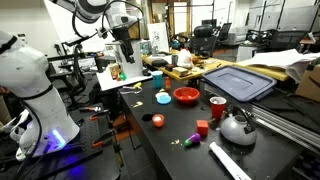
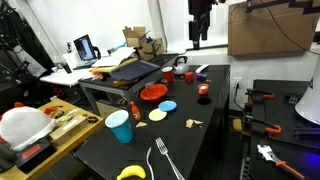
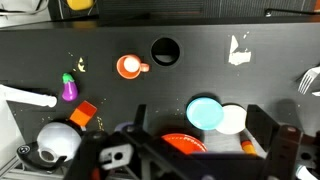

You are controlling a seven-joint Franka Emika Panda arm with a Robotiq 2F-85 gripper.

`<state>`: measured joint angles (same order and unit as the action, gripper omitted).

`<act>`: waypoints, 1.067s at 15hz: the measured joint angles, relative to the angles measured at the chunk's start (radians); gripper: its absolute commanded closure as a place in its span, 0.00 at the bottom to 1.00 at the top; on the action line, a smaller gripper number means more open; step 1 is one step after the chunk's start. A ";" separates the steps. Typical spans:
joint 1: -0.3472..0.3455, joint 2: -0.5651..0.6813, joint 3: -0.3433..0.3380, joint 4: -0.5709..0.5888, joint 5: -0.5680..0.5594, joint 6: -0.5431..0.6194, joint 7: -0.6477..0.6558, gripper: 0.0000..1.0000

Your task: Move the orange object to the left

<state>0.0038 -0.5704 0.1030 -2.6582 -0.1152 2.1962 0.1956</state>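
**Over the bench, pincer empty and block untouched**

High above the far edge of the bench: gripper, well apart from everything on the black top. From the wrist view, fingers spread wide, pinching nothing.

Toward the near edge in an exterior view: orange object, flat on the top, near the silver kettle. In the wrist view, lies between that kettle and a purple piece, touching neither as far as can be told.

Judged barely begun. No reach down, no grasp, no shift to the left. Left to do: descend over the block, close on it, carry or slide it leftward, let go.

Around it, in the same exterior view:
- Purple piece and yellow scraps just nearer the near edge.
- Round orange piece with a pale centre closer to the left-hand edge, likely on or near the path of a leftward move.
- Red cup, red bowl and blue lid farther back toward the far edge, probably out of the way.
- Long white tool by the near corner.

Likely trouble: kettle close enough to crowd one finger on the way down, and small loose bits ready to be nudged along with the block.
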 measured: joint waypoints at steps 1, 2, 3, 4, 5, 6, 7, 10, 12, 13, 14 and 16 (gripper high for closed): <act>-0.007 0.011 -0.007 0.001 -0.002 0.016 -0.007 0.00; -0.013 0.021 -0.013 0.002 -0.003 0.031 -0.015 0.00; -0.017 0.029 -0.018 0.003 -0.004 0.044 -0.017 0.00; -0.021 0.036 -0.022 0.004 -0.004 0.054 -0.018 0.00; -0.024 0.042 -0.024 0.006 -0.005 0.064 -0.018 0.00; -0.027 0.048 -0.024 0.008 -0.005 0.073 -0.018 0.00; -0.030 0.052 -0.024 0.010 -0.006 0.080 -0.018 0.00; -0.039 0.067 -0.025 0.020 -0.018 0.095 -0.018 0.00; -0.049 0.079 -0.026 0.027 -0.030 0.109 -0.018 0.00; -0.055 0.086 -0.028 0.030 -0.037 0.116 -0.018 0.00; -0.062 0.093 -0.030 0.034 -0.043 0.123 -0.018 0.00; -0.075 0.111 -0.041 0.045 -0.061 0.136 -0.018 0.00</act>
<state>-0.0715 -0.4595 0.0617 -2.6136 -0.1765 2.3321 0.1779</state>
